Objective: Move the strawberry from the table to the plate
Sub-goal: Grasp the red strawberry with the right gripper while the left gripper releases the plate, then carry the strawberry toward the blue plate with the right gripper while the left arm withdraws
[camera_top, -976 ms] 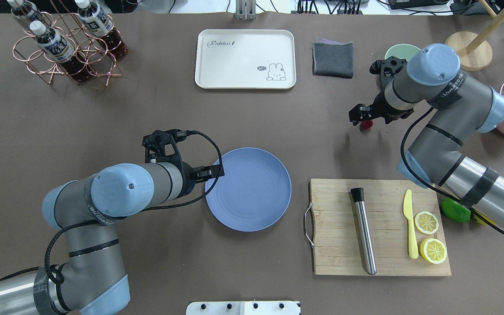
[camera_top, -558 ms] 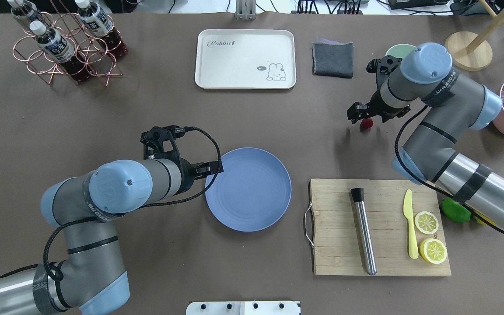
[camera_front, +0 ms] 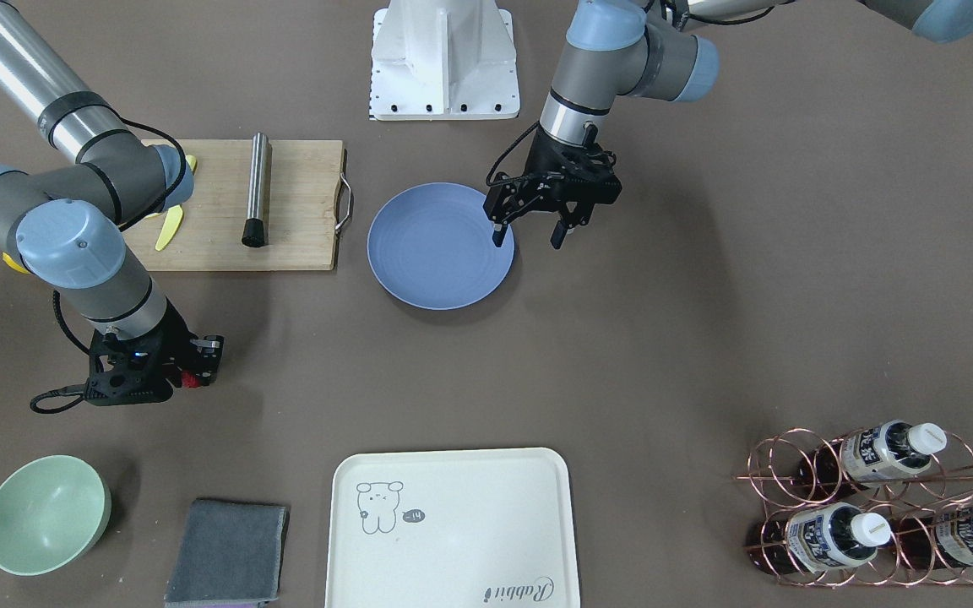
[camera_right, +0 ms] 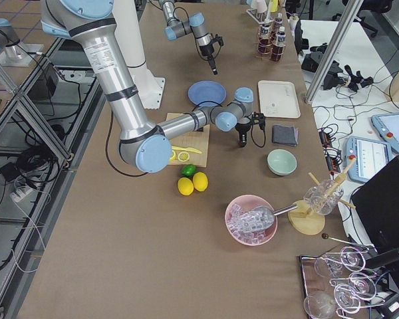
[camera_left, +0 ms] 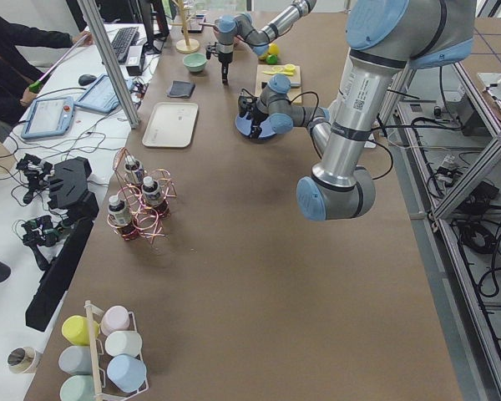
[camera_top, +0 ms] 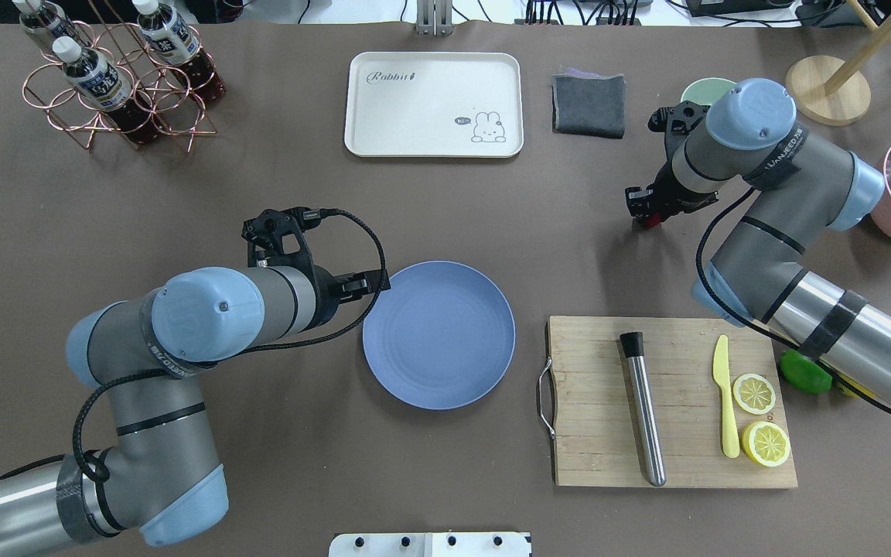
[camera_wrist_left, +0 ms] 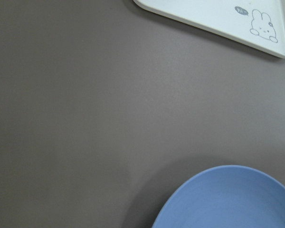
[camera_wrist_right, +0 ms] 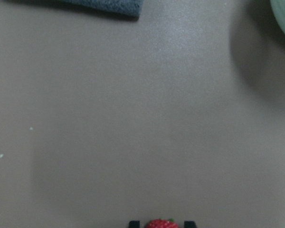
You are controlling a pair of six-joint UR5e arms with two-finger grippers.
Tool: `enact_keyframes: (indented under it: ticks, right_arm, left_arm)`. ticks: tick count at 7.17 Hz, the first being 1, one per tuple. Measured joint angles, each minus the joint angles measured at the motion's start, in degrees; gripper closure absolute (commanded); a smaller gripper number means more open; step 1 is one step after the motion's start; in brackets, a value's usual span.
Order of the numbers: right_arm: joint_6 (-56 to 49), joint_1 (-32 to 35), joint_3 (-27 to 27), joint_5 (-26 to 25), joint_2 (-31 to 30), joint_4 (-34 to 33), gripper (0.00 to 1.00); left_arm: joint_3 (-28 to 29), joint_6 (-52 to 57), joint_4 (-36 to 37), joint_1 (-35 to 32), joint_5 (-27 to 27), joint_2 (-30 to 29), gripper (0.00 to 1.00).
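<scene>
The strawberry [camera_wrist_right: 157,223] is a small red berry lying on the brown table [camera_top: 569,255]. My right gripper [camera_wrist_right: 162,223] is down over it and closing, one fingertip on each side with a small gap. In the overhead view the strawberry [camera_top: 651,221] peeks out under the right gripper [camera_top: 641,207]; the front view shows the strawberry [camera_front: 191,380] under that hand too. The blue plate [camera_top: 445,348] lies mid-table with nothing on it. My left gripper [camera_front: 527,237] hangs open and empty over the plate's [camera_front: 440,253] rim on the robot's left.
A wooden cutting board [camera_top: 592,402] to the right of the plate carries a steel muddler, a yellow knife and two lemon halves. A mint-green bowl [camera_front: 46,513], a grey cloth [camera_top: 588,104], a cream tray [camera_top: 434,104] and a bottle rack [camera_top: 117,77] line the far side.
My right gripper has come down over the strawberry, which is now mostly hidden from overhead. The left arm has barely moved and is still over the left rim of the plate.
</scene>
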Motion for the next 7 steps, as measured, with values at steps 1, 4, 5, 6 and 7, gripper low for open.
enact_keyframes:
  ticks: [1,4,5,6,7]
  right_arm:
    - [-0.1,0.3,0.3,0.2,0.2,0.0,1.00]
    - [-0.1,1.9,1.4,0.7,1.6,-0.4,1.00]
    - [0.1,1.9,2.6,0.9,1.7,-0.8,1.00]
    - [0.3,1.9,4.3,1.1,2.1,-2.1,1.00]
    - [0.7,1.7,6.2,1.2,3.0,-4.6,1.00]
  left_arm:
    - [0.0,0.4,0.1,-2.0,-1.9,-0.1,0.02]
    - [0.3,8.4,0.1,-8.0,-5.0,1.6,0.02]
    - [0.1,12.3,0.1,-9.6,-5.2,2.5,0.02]
    - [-0.1,14.6,0.1,-11.1,-5.3,3.2,0.02]
    - [-0.2,15.4,-0.3,-12.4,-5.4,3.9,0.02]
